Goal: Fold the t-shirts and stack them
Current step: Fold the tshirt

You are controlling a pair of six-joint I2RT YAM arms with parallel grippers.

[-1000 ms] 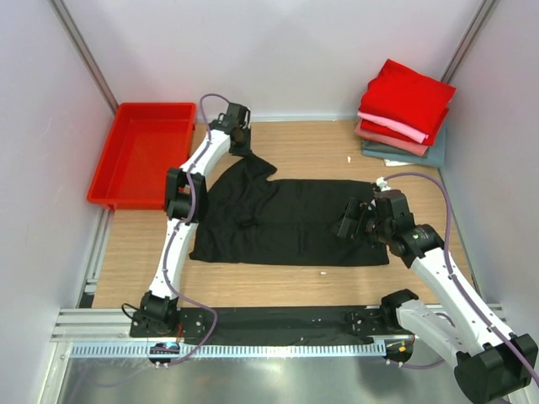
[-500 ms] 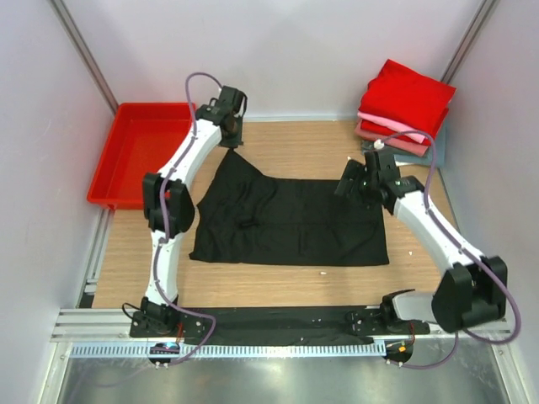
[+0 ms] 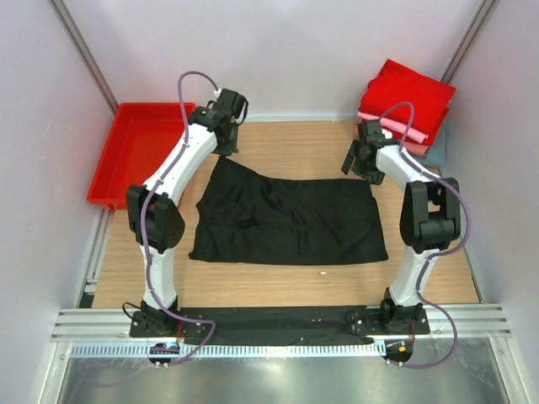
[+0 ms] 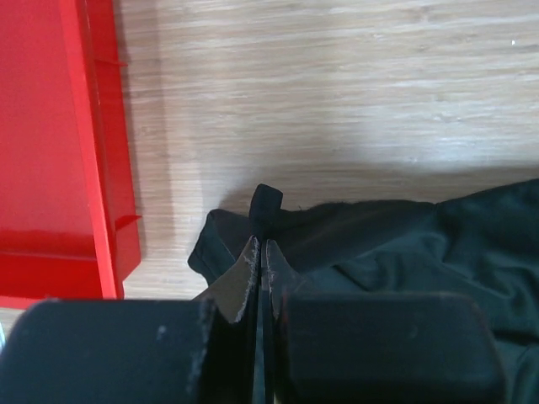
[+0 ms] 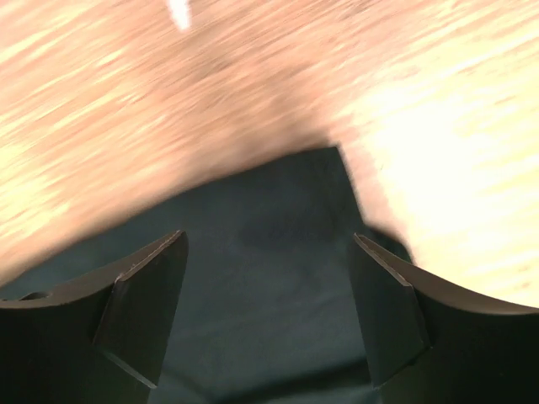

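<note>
Top external shows the black t-shirt [image 3: 286,223] lying flat mid-table, unfolded, with the folded t-shirts [image 3: 404,109] stacked at two o'clock. Left gripper [image 4: 259,252] pinches its eleven-o'clock corner; right gripper [image 5: 268,252] hangs agape above the one-o'clock corner.

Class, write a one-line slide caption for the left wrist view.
Left gripper shut on a corner of the black t-shirt, near the red tray.

Plain black t-shirt [image 3: 290,220] on pale wood-grain tabletop [image 3: 295,147]. Left of the left tool [image 4: 259,254], a glossy red tray [image 4: 50,151]. The folded t-shirts [image 3: 408,103] are bright red, pink, dusty-rose and grey-teal.
</note>
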